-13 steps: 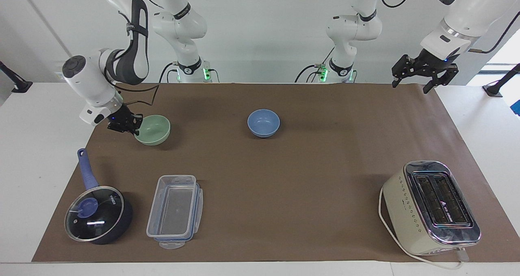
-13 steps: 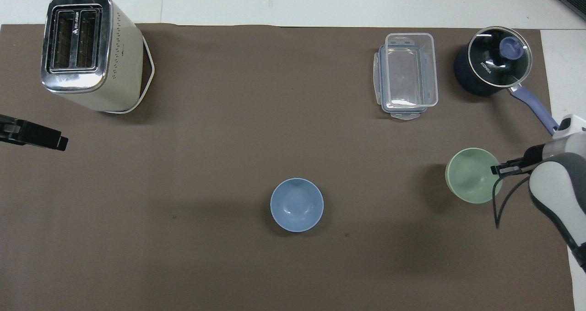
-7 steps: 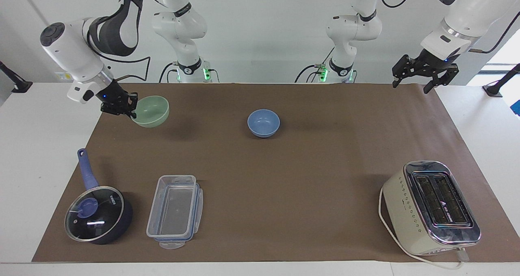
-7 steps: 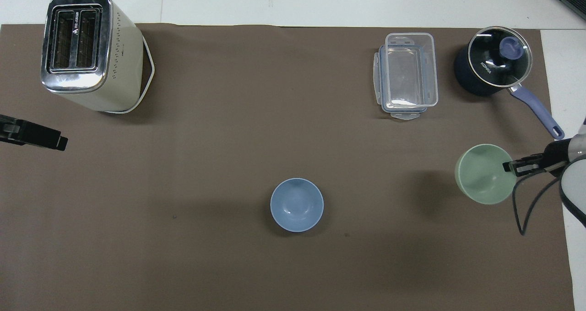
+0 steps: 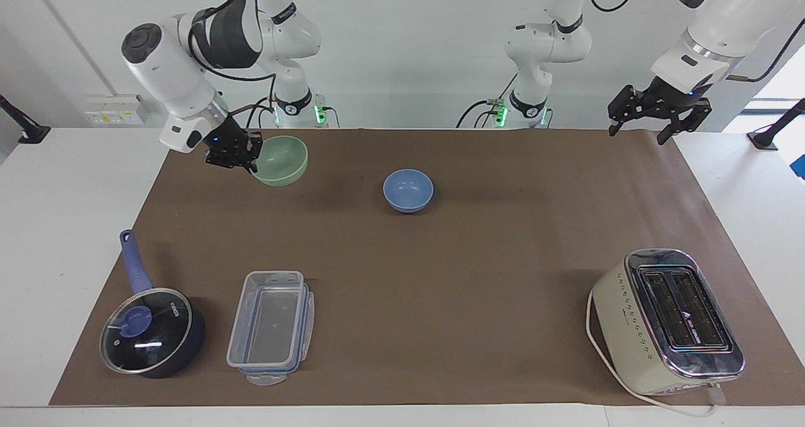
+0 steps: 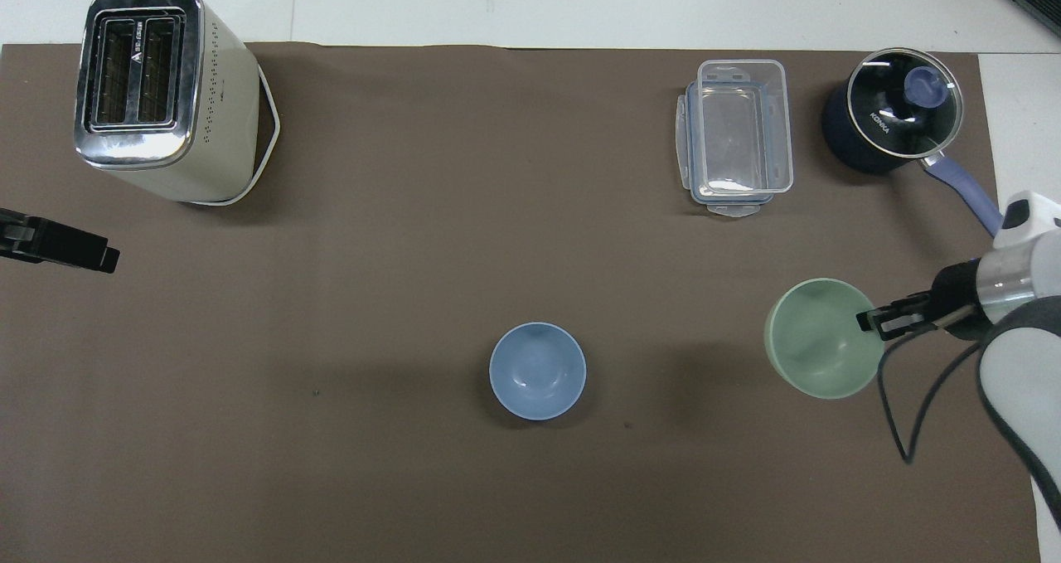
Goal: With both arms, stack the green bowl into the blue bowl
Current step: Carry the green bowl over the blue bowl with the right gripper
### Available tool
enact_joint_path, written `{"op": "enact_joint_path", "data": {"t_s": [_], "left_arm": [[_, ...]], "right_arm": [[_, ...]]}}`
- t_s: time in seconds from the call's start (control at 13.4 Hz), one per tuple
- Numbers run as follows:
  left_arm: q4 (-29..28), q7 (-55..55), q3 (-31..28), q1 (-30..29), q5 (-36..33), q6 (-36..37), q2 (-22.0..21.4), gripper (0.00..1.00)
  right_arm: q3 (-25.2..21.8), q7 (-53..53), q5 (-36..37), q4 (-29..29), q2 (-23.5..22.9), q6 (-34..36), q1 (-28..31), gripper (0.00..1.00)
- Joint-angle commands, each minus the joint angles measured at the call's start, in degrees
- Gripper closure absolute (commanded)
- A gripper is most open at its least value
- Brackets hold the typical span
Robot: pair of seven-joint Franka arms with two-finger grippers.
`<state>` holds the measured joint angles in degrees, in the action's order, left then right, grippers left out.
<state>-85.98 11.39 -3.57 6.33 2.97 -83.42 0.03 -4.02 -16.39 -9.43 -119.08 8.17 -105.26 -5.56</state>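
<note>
Over the mat — right pincer (image 5: 253,160) clamps the green bowl's (image 5: 283,161) rim, mouth tilted up.

We have one high camera across the table facing both arms, and one steeply overhead from their end; half a turn apart, both take in most of the brown mat (image 5: 440,257) (image 6: 414,256).

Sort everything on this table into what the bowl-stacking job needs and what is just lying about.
In the job:
- green bowl, held off the mat by its rim in the shut right gripper
- blue bowl, empty on the mat
- left gripper, open, waiting over the mat's corner

Lying about:
- toaster
- clear lidded food container
- dark-blue lidded saucepan
</note>
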Motion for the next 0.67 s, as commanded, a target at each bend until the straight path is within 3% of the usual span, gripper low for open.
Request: {"op": "enact_joint_path", "data": {"t_s": [0.0,0.6], "left_arm": [[-1.47,0.38,0.58,-0.44,-1.22,-0.34,-1.44,0.0],[-1.73,0.38,0.67,-0.27,-1.13,-0.34,-1.53,0.0]], "right_arm": [[-0.02,9.5,-0.94,-0.62,0.36,-0.65,-5.93,1.0],[0.24,30.27,-1.03,-4.75,-2.1,-12.42,-23.61,1.0]]}}
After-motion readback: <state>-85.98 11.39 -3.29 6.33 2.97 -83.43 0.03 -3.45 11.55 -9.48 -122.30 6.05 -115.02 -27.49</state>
